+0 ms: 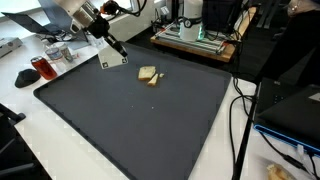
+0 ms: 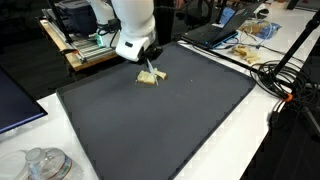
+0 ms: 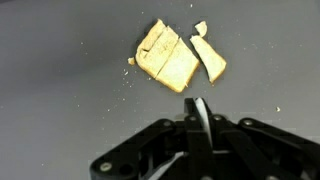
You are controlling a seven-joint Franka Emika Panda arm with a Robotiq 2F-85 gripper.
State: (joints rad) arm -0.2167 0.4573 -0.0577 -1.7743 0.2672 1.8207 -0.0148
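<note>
Hovering just short of the bread pieces (image 3: pixel 168 58), which lie flat, split with crumbs, in the upper middle of the dark surface (image 1: pixel 130 120), free on all sides | gripper (image 3: pixel 197 112) jaws pressed together, gripping a flat white scraper | arm (image 2: pixel 133 25) slants down from frame top, fingertips low.

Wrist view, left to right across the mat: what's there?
crumb → large bread piece → small broken-off piece. The gripper at the bottom edge spans the middle, so it is left out of the order.
</note>
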